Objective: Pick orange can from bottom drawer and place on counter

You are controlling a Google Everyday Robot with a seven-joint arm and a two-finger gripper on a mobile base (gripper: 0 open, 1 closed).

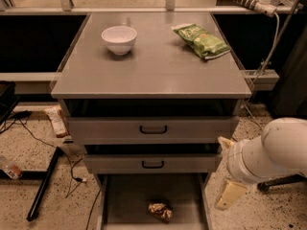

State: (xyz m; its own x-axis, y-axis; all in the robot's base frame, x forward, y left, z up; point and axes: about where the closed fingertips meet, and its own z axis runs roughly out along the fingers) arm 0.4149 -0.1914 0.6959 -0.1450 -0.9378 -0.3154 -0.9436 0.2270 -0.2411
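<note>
The orange can [160,211], a small crinkled golden-brown object, lies on the floor of the pulled-out bottom drawer [124,200], near its front middle. My gripper [221,172] hangs at the lower right, beside the cabinet's right edge, level with the middle and bottom drawers. Its two cream fingers [230,194] stand wide apart, with nothing between them. It is to the right of the can and above it, not touching it. The grey counter [153,66] is the cabinet top above the drawers.
A white bowl [119,39] and a green snack bag [201,40] sit on the counter at the back. The two upper drawers with black handles [153,129] are shut. Cables and a black stand leg [45,183] lie on the speckled floor at left.
</note>
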